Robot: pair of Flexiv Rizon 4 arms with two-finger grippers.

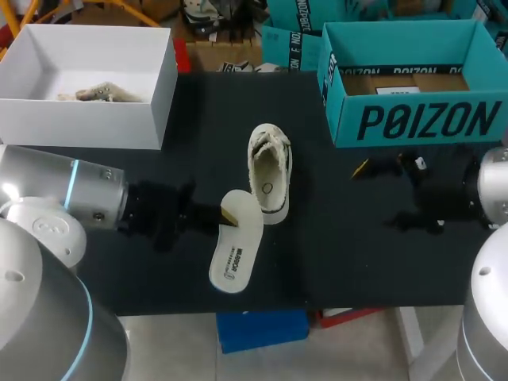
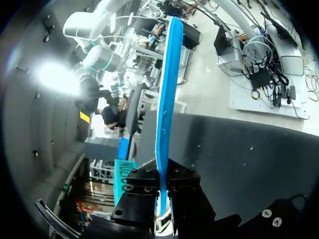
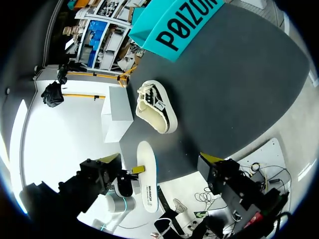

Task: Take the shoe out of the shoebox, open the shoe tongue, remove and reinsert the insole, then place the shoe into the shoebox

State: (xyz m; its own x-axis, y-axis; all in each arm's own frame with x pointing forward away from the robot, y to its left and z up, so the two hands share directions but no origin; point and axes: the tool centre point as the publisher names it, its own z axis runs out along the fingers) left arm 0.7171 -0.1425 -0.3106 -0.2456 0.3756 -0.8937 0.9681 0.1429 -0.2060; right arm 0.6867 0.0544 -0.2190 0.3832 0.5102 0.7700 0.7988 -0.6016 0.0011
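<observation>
Head view shows a big black table (image 1: 341,254) with everything on it. At the far right of the table sits the teal shoebox (image 1: 413,119), open on top, and no shoe is inside it. At the far left sits a white box (image 1: 79,123), also open, with another shoe in it. My left arm (image 1: 71,190) comes in low from the left side and reaches toward the middle. The white shoe (image 1: 270,171) lies in the middle of the table, between the two boxes and well apart from both, with its open top facing up and its laces at the far end. The insole (image 1: 236,254) is out of the shoe, just beside the heel, and I cannot tell if the two touch. It is white on top with a little print, and the left wrist view shows its blue underside. The left gripper (image 1: 226,216) is pinching the insole by the end nearest the shoe, with one finger on each flat side. In the right wrist view the right gripper (image 3: 159,159) has its fingers spread wide with nothing in them, and it hangs to the right of the shoe, near the front of the teal shoebox
</observation>
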